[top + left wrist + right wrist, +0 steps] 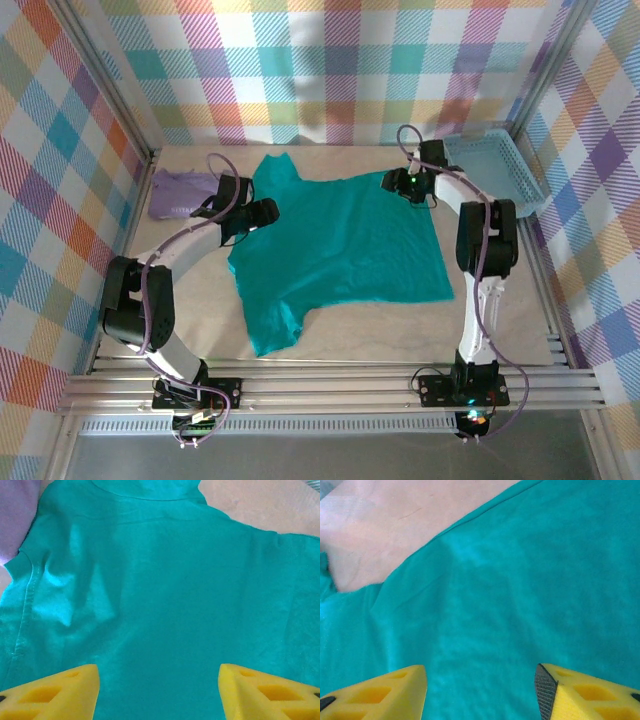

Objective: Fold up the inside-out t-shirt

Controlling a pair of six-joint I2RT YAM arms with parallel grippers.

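Now we see the teal-green cotton t-shirt spread flat on the pale bench; our left fingers hang spread over its far-left part, right fingers spread over its far-right corner.

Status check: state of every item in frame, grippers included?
t-shirt: spread flat on table, unfolded.
left gripper: open, over shirt, holding nothing.
right gripper: open, over shirt's far edge, holding nothing.
purple garment: bunched, far-left corner.
basket: far-right corner, contents unclear.
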